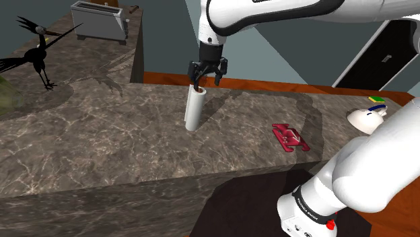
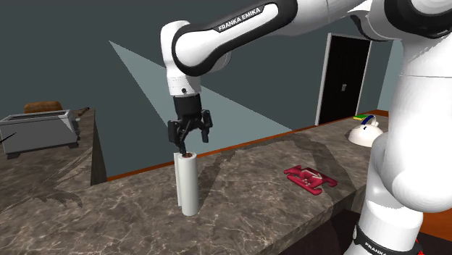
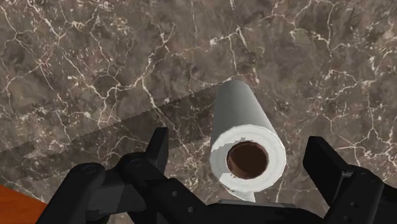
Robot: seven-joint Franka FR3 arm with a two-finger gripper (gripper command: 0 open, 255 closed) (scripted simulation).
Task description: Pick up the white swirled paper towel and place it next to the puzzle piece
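- A black bird figure (image 1: 37, 50) stands on the counter (image 1: 101, 155), at 9 o'clock in the shoulder view.
- A grey toaster (image 2: 40, 130) sits at about 10 o'clock from the roll. The second exterior view shows something brown at the toaster's top; what it is I cannot tell.
- The white paper towel roll (image 1: 195, 108) stands upright on the counter, and its brown core opening faces up in my wrist view.
- My tool (image 3: 238, 145) hangs directly over the roll's top, at its 12 o'clock. It is spread wide, one finger (image 3: 159, 143) on each side of the roll, with a gap showing at both sides. I am not gripping anything.
- My forearm reads "FRANKA EMIKA" (image 2: 243, 18) in the second exterior view.
- The red puzzle piece (image 1: 291, 137) lies flat at about 4 o'clock from the roll, well apart from it.
- A white domed thing (image 1: 367, 118) with a blue handle on top sits at 3 o'clock, past the puzzle piece.
- The second exterior view has a black doorway (image 2: 344, 80) behind it.
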